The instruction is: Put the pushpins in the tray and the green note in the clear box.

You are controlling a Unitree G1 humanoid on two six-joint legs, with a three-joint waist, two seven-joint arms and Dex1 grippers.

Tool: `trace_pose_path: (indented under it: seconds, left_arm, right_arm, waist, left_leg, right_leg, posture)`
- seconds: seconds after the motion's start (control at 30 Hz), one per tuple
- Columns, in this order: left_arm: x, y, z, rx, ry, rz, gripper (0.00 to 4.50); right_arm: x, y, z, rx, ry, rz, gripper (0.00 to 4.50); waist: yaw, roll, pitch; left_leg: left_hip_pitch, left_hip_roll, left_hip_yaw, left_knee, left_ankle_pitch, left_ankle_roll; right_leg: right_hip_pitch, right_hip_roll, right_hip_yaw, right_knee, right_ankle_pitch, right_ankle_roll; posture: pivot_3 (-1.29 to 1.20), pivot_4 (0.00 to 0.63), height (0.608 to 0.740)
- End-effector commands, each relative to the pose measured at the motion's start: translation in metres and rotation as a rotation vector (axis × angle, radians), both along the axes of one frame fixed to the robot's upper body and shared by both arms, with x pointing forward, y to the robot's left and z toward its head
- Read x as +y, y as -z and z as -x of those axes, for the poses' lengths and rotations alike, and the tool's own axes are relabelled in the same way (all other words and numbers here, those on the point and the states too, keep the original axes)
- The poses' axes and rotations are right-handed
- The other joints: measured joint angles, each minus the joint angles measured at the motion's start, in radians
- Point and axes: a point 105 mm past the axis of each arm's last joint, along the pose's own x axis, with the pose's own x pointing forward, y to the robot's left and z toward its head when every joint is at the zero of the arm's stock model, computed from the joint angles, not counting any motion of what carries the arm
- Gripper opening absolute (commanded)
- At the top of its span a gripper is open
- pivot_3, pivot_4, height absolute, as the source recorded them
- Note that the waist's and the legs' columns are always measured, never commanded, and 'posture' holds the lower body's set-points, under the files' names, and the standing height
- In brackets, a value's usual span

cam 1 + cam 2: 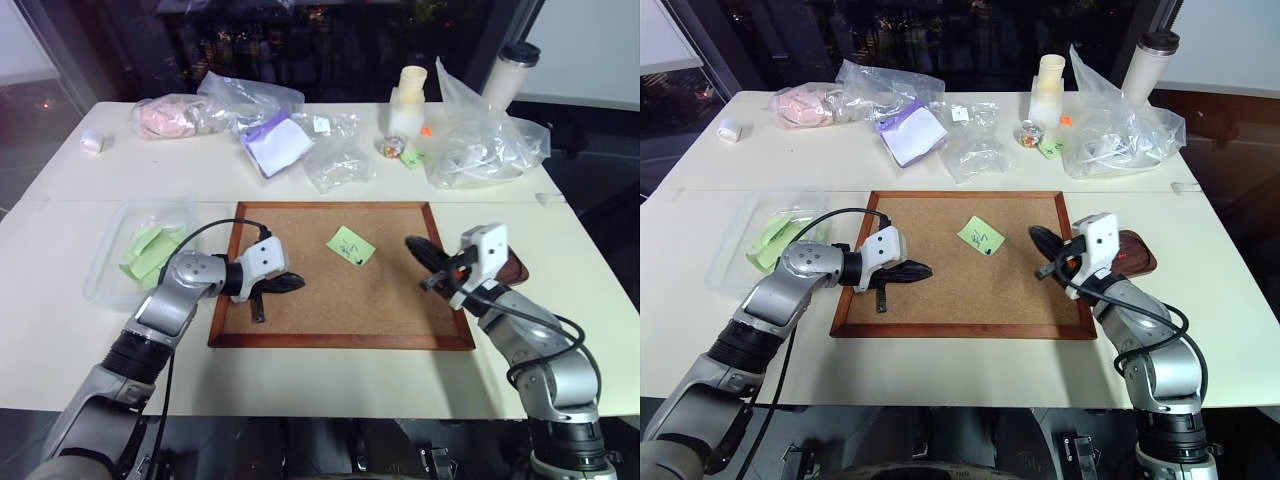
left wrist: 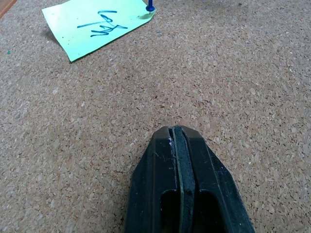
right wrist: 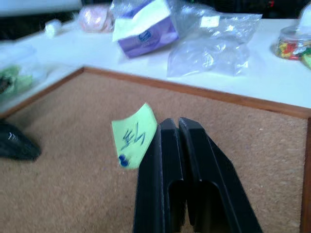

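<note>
**Green note pinned on the corkboard, both sets of fingers pressed together**

The green note (image 1: pixel 351 245) is seen lying on the corkboard (image 1: pixel 340 330), a little toward its far edge, with dark handwriting on its face. One pushpin (image 2: pixel 150 7) with a blue head is stuck through a corner of the note; the same pin is seen in the right wrist view at the note's lower corner.

The left gripper (image 1: pixel 290 283) is held low over the near-left part of the cork, pointing toward the board's middle. Its fingers (image 2: pixel 160 165) are pressed flat against each other and nothing is held between them. The note is well apart from their tips.

The right gripper (image 1: pixel 415 245) is raised above the right part of the board, pointing toward the note. Its fingers (image 3: pixel 167 145) are likewise closed together; whether anything tiny is pinched at their tips cannot be told.

The tray (image 1: pixel 514 268) is seen on the tabletop (image 1: pixel 300 385) just beside the corkboard's right frame, largely hidden behind the right wrist. The clear box (image 1: pixel 110 255) rests on the tabletop left of the corkboard, with pale green slips (image 1: pixel 148 252) lying inside it.
</note>
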Motion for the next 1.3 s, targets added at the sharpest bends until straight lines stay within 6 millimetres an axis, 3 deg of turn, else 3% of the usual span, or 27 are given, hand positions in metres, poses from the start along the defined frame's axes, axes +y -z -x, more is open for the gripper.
trace_pose_path:
  seconds: [0.03, 0.2, 0.43, 0.53, 0.77, 0.97, 1.07, 1.13, 1.2, 1.3]
  left_arm:
    - [0.006, 0.021, 0.004, 0.065, -0.017, -0.056, 0.00]
    - [0.004, 0.021, 0.005, 0.065, -0.013, -0.052, 0.00]
    - [0.004, 0.021, 0.005, 0.066, -0.014, -0.049, 0.00]
    - [0.004, 0.021, 0.006, 0.068, -0.015, -0.048, 0.00]
    - [0.003, 0.021, 0.005, 0.068, -0.016, -0.045, 0.00]
    - [0.002, 0.022, 0.005, 0.067, -0.016, -0.044, 0.00]
    - [0.002, 0.022, 0.005, 0.067, -0.015, -0.044, 0.00]
    - [0.002, 0.022, 0.005, 0.067, -0.011, -0.044, 0.00]
    - [0.002, 0.022, 0.005, 0.068, -0.009, -0.044, 0.00]
    - [0.002, 0.021, 0.005, 0.068, -0.009, -0.046, 0.00]
  right_arm:
    - [-0.058, 0.001, -0.015, -0.003, 0.261, 0.082, 0.04]
    - [-0.104, 0.020, -0.019, 0.082, 0.406, 0.169, 0.04]
    - [-0.123, 0.028, -0.017, 0.110, 0.447, 0.195, 0.04]
    - [-0.124, 0.030, -0.016, 0.118, 0.452, 0.185, 0.89]
    - [-0.130, 0.026, -0.013, 0.096, 0.493, 0.180, 4.47]
    - [-0.132, 0.012, -0.010, 0.042, 0.525, 0.144, 4.47]
    - [-0.132, -0.004, -0.009, -0.027, 0.539, 0.023, 4.47]
    - [-0.121, -0.016, -0.010, -0.072, 0.489, -0.043, 4.47]
    - [-0.097, -0.025, -0.011, -0.091, 0.376, -0.059, 4.47]
    - [-0.026, -0.011, -0.008, -0.040, 0.059, 0.071, 4.47]
  waist:
    - [0.000, 0.000, 0.000]
    - [0.000, 0.000, 0.000]
    - [-0.002, 0.001, -0.001]
    - [-0.002, 0.001, -0.001]
    - [-0.002, 0.001, -0.001]
    - [-0.002, 0.001, -0.001]
    - [-0.001, 0.001, -0.001]
    - [0.000, 0.001, -0.001]
    - [0.000, 0.001, -0.001]
    - [-0.002, 0.001, -0.001]
  left_leg:
    - [0.000, 0.000, 0.000, 0.000, 0.000, 0.000]
    - [0.000, 0.000, 0.000, -0.001, 0.000, 0.000]
    - [0.000, 0.000, 0.000, 0.000, 0.000, 0.000]
    - [0.000, 0.000, 0.000, 0.000, 0.000, 0.000]
    - [0.000, 0.000, 0.000, 0.000, 0.000, 0.000]
    - [0.000, 0.000, 0.000, 0.000, 0.000, 0.000]
    - [0.000, 0.000, 0.000, 0.000, 0.000, 0.000]
    - [0.000, 0.000, 0.000, 0.000, 0.000, 0.000]
    - [0.000, 0.000, 0.000, 0.000, 0.000, 0.000]
    - [0.000, 0.000, 0.000, 0.000, 0.000, 0.000]
  right_leg:
    - [0.000, 0.000, 0.000, 0.000, 0.000, 0.000]
    - [0.000, 0.000, 0.000, 0.000, 0.000, 0.000]
    - [0.000, 0.000, 0.000, 0.000, 0.000, 0.000]
    - [0.000, 0.000, 0.000, 0.000, 0.000, 0.000]
    - [0.000, 0.000, 0.000, 0.000, 0.000, 0.000]
    - [0.000, 0.000, 0.000, 0.000, 0.000, 0.000]
    - [0.000, 0.000, 0.000, 0.000, 0.000, 0.000]
    - [0.000, 0.000, 0.000, 0.000, 0.000, 0.000]
    - [0.000, 0.000, 0.000, 0.000, 0.000, 0.000]
    - [0.000, 0.000, 0.000, 0.000, 0.000, 0.000]
  posture:
    - [0.00, 0.150, 0.734]
    - [0.00, 0.150, 0.734]
    - [0.00, 0.150, 0.734]
    - [0.00, 0.150, 0.734]
    - [0.00, 0.150, 0.734]
    - [0.00, 0.150, 0.734]
    - [0.00, 0.150, 0.734]
    - [0.00, 0.150, 0.734]
    - [0.00, 0.150, 0.734]
    - [0.00, 0.150, 0.734]
